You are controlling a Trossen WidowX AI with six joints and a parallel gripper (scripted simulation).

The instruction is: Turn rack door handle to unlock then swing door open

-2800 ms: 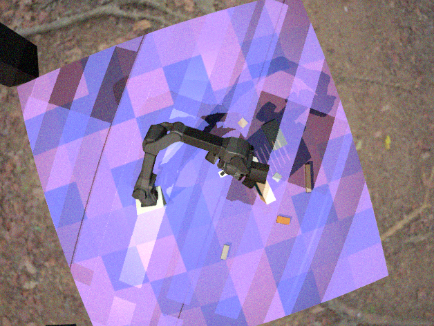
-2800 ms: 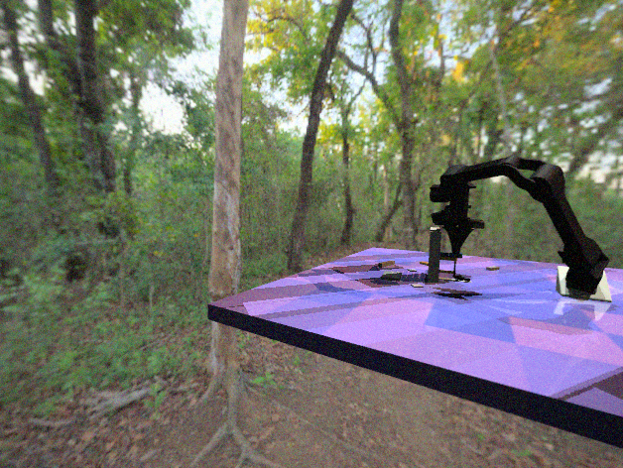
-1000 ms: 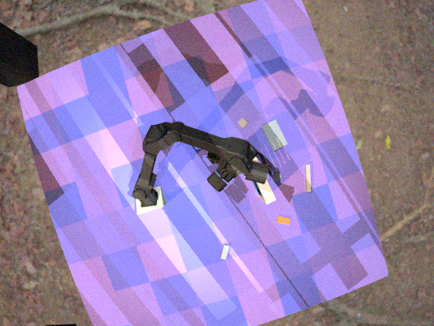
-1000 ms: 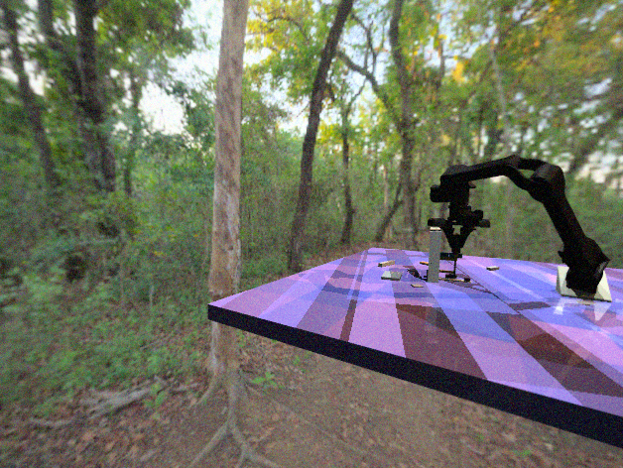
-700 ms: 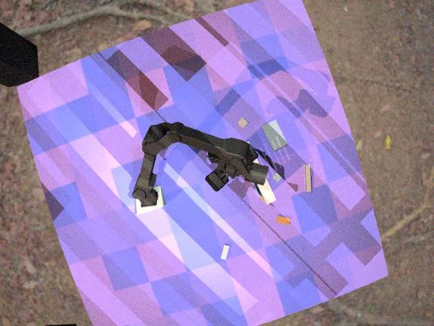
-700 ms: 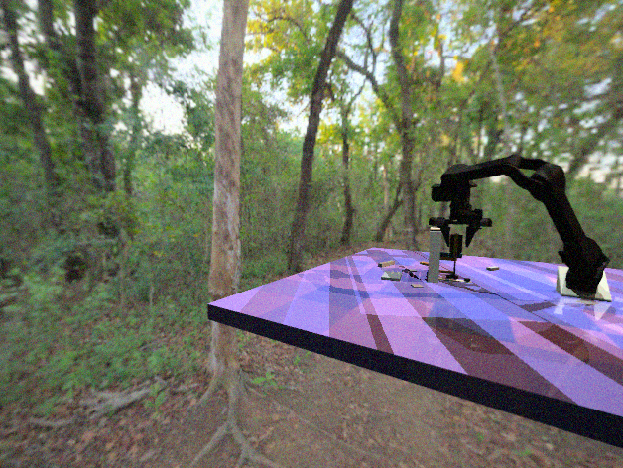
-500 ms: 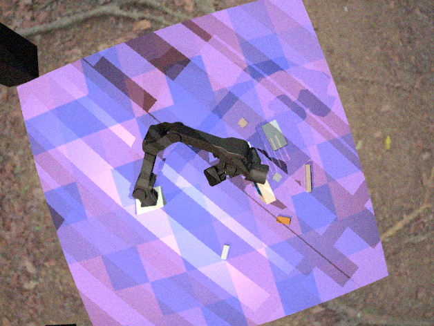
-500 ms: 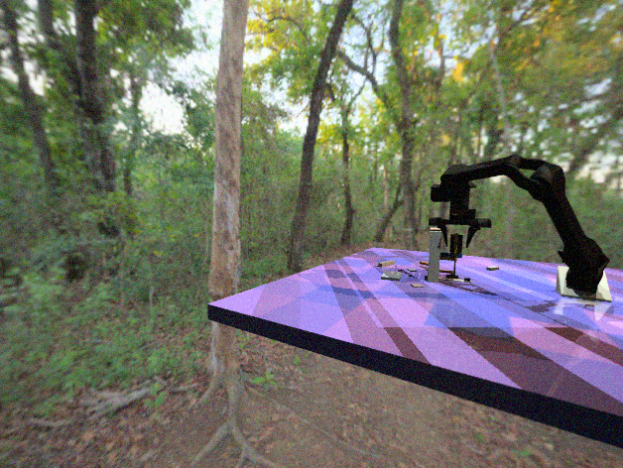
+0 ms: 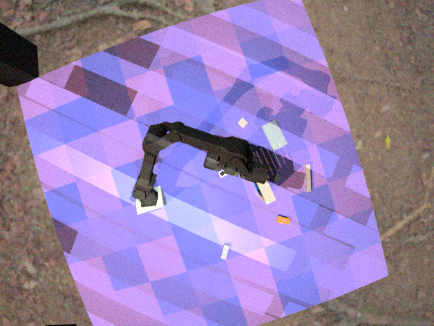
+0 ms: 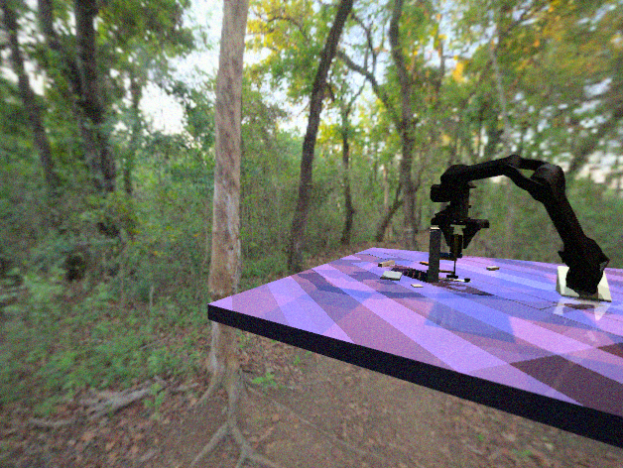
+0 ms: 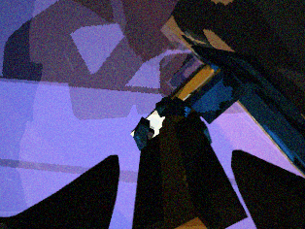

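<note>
My gripper points down with its two fingers apart. The door's upright handle stands between them as a dark bar, with gaps on both sides in the wrist view. The door shows as a narrow orange-topped strip beyond the handle, standing out at a wide angle from the blue-sided frame. The exact angle cannot be told. The frame also shows as a pale top in the top view and a dark upright in the exterior view. The arm hides most of the door from above.
A pale green box and a small beige block lie beyond the arm. A long beige block lies right of the frame. An orange block and a white block lie on the near side.
</note>
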